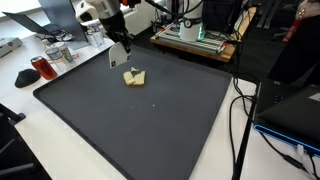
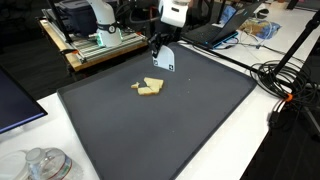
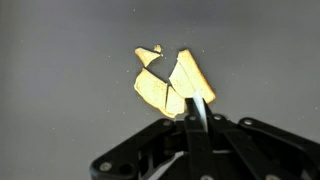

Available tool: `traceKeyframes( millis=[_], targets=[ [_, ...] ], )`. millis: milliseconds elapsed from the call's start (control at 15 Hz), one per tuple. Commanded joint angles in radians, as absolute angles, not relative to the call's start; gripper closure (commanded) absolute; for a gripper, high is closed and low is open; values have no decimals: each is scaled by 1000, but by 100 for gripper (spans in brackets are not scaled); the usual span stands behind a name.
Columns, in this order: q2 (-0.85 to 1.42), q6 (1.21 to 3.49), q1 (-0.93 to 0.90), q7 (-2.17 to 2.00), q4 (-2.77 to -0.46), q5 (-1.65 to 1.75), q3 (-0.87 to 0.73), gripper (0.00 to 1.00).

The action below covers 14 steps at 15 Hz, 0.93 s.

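A: What are the jaws on the gripper (image 3: 193,108) doing?
B: Closed on a thin white blade. The wrist view shows the blade between them, so the gripper's carrying it.
A: What's nearest to it?
B: The yellow pieces (image 3: 170,80), just ahead of the blade and well below. A few flat, angular scraps lying side by side. The blade overlaps the edge of the closest scrap in the wrist view. It's held above it, not touching.
A: Do the outside cameras agree?
B: Yes, in both exterior views. The gripper (image 1: 125,48) (image 2: 163,60) points down and the yellow pieces (image 1: 134,77) (image 2: 150,88) lie below the blade on the mat (image 1: 150,130) (image 2: 190,130).
A: Why do they sit like that?
B: My read is that they're thin and light, so they lie flat where they landed, side by side. The dark mat under the jaws is plain, so the yellow stands out. With the jaws closed on the blade, the fingers sit close together rather than like a fork.
A: Anything else around?
B: A wooden cart (image 1: 195,35) (image 2: 95,45) with electronics, behind the jaws and off the mat. Cables (image 2: 285,85) well off to one side on the white table (image 2: 270,150).
A: Any labels or brands?
B: Nothing legible. No print on the scraps or mat, and the gear is too small to read.
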<state>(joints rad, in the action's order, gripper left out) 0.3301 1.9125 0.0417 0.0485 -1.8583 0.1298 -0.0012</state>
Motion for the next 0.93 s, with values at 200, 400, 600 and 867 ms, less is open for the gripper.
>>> traceKeyframes(
  millis=[200, 400, 600, 867],
  targets=[
    [304, 1906, 152, 178, -1862, -62, -40, 99],
    [293, 1907, 202, 227, -1876, -142, -62, 99],
    [283, 1912, 244, 263, -1893, -209, -85, 99],
    [260, 1915, 294, 303, -1923, -307, -110, 99]
  ],
)
